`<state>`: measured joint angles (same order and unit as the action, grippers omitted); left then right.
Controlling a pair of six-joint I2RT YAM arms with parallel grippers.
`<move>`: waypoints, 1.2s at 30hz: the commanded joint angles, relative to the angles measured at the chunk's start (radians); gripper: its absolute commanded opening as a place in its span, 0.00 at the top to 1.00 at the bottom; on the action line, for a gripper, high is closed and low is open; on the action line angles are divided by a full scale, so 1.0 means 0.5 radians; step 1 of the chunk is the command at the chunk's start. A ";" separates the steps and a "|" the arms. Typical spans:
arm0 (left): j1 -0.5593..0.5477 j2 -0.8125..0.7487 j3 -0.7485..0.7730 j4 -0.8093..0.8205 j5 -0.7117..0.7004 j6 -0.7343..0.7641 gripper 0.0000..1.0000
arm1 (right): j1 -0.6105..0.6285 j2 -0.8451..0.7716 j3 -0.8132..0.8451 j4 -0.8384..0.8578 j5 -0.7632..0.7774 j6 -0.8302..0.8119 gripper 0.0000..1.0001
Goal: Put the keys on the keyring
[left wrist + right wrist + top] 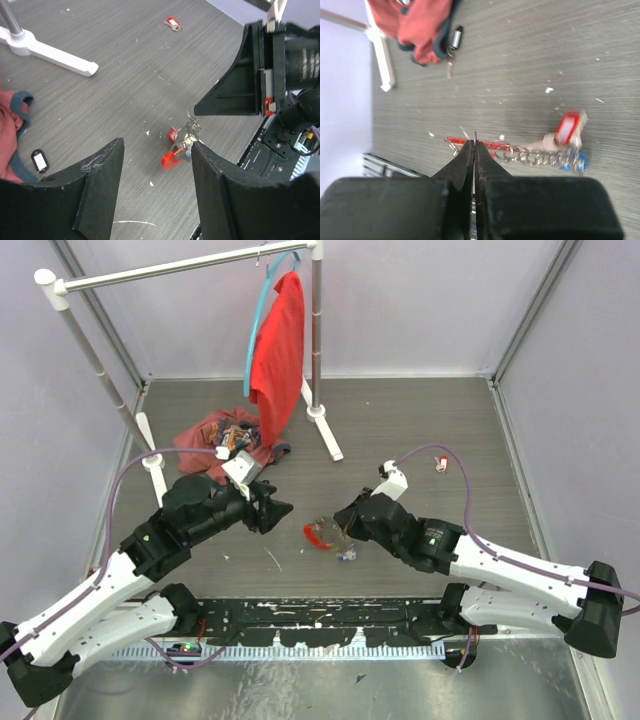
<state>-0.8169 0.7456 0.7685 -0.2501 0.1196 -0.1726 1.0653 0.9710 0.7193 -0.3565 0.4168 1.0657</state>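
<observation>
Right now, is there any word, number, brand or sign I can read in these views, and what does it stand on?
No text is readable in any view.
The black tag beside the red cloth: white insert, nothing legible.
The bunch's red tag: white insert, too blurred to read.
The loose red tag farther off: too small to read.

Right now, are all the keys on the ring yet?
Not yet. A few keys already seem bunched on the keyring. The right gripper has its jaws shut on it; the left gripper hovers open. One red-tagged key lies alone across the table.
</observation>
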 commanded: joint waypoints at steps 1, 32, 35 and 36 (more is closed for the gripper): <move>-0.164 -0.018 0.075 0.061 -0.236 0.157 0.38 | -0.007 0.013 0.272 -0.009 0.202 0.338 0.99; -0.992 0.416 -0.062 1.202 -0.881 1.435 0.40 | -0.004 -0.003 0.950 -0.644 0.381 1.115 0.99; -0.992 0.448 -0.067 1.248 -0.933 1.467 0.40 | -0.003 -0.014 0.952 -0.627 0.354 1.106 0.99; -0.992 0.460 -0.067 1.268 -0.946 1.481 0.40 | -0.004 -0.025 0.946 -0.618 0.349 1.104 0.99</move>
<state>-1.3087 0.9634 0.7460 0.2775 -0.3088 0.5224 1.0630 0.9874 1.1496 -0.7269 0.5751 1.6005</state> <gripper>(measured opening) 0.600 0.047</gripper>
